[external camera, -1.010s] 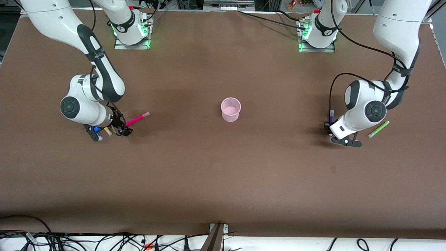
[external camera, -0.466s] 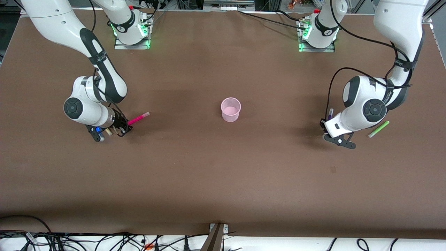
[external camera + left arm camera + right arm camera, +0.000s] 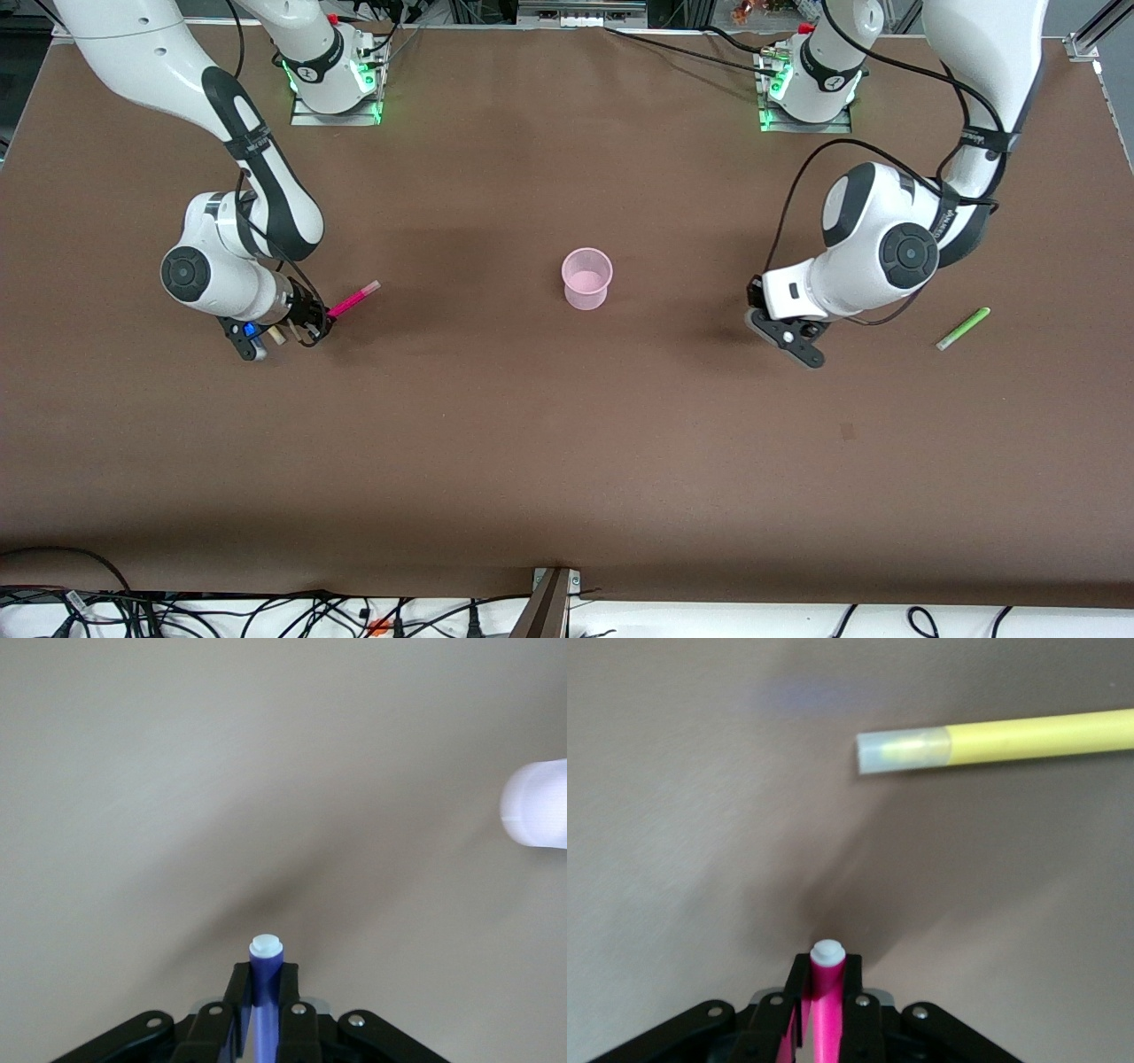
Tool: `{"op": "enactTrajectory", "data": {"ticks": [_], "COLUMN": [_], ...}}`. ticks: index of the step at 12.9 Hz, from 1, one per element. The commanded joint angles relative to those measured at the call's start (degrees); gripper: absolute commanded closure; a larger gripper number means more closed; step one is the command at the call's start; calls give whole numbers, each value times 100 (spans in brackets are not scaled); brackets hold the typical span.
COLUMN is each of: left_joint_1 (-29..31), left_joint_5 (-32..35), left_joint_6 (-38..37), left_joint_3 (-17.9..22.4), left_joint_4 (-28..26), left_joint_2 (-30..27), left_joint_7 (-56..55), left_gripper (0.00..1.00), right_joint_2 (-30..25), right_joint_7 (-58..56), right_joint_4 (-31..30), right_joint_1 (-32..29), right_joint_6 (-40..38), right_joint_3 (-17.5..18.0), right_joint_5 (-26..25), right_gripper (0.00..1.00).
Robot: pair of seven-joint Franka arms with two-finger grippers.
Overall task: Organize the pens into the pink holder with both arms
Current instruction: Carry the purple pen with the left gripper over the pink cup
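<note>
Black fingers of the left end effector [image 3: 259, 1014] pinch the dark purple pen [image 3: 263, 979], up over the worktop [image 3: 567, 461] btwn the pink holder [image 3: 586, 278] and the light green pen [image 3: 963, 328], which lies near the edge at the left arm's end. Right end effector [image 3: 824, 1014] is clamped on the magenta pen [image 3: 353, 300], low over the worktop twd the right arm's end; yellow pen [image 3: 997, 742] lies just beside it. Holder stands upright mid-worktop, well apart from both.
</note>
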Motion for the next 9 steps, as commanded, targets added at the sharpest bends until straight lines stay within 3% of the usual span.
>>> {"op": "enactTrajectory", "data": {"ticks": [1, 3, 7, 9], "left_joint_1": [70, 70, -1, -27], "left_joint_5": [-1088, -1320, -1356, -1365], "left_joint_6": [-34, 262, 1599, 1907], "left_joint_3": [-430, -947, -1941, -2100], "left_joint_4": [193, 210, 123, 123], "left_joint_2": [65, 56, 118, 126], "left_joint_7": [906, 1021, 1022, 1013], "left_gripper": [100, 100, 100, 100], "right_joint_2": [-526, -694, -694, -642], "right_joint_7": [191, 296, 306, 297], "right_joint_4": [142, 457, 1441, 1742], "right_joint_1": [18, 35, 53, 53], "right_joint_6": [-616, -1133, -2381, -2743], "right_joint_3": [148, 219, 237, 228], "right_joint_5": [19, 10, 1, -16], "right_gripper": [100, 100, 100, 100]}}
